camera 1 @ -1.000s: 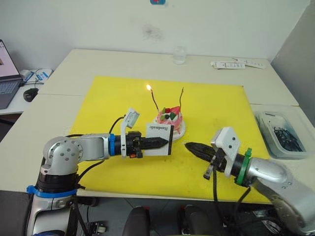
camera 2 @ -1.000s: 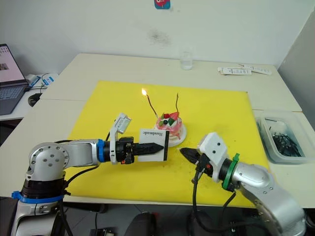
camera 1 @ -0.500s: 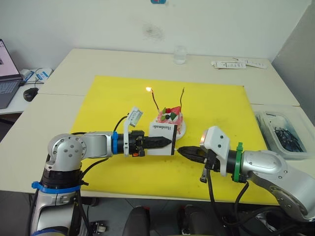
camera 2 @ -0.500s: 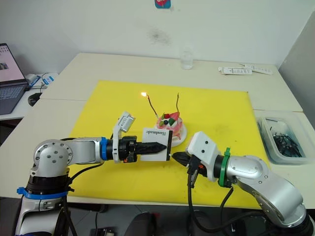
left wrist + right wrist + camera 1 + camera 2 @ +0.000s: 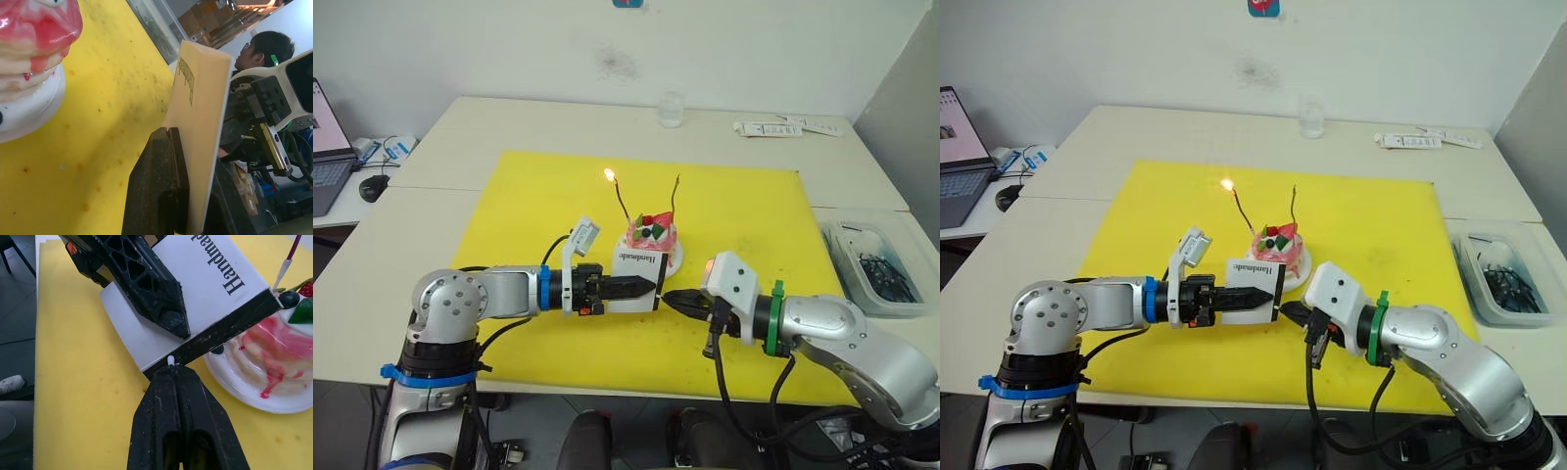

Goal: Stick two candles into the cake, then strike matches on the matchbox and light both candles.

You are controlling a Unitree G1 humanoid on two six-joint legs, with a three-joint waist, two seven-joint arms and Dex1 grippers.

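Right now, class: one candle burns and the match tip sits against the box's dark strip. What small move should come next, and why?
Probably drag the right claw along the matchbox strip to strike the match: its pale head touches the strip unlit, and the second candle has no flame.

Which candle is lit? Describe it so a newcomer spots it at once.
On the yellow mat sits a pink cake on a white plate. Two thin dark candles rise from it; the lit candle leans toward the robot's left with a small flame at its tip, while the unlit candle has none.
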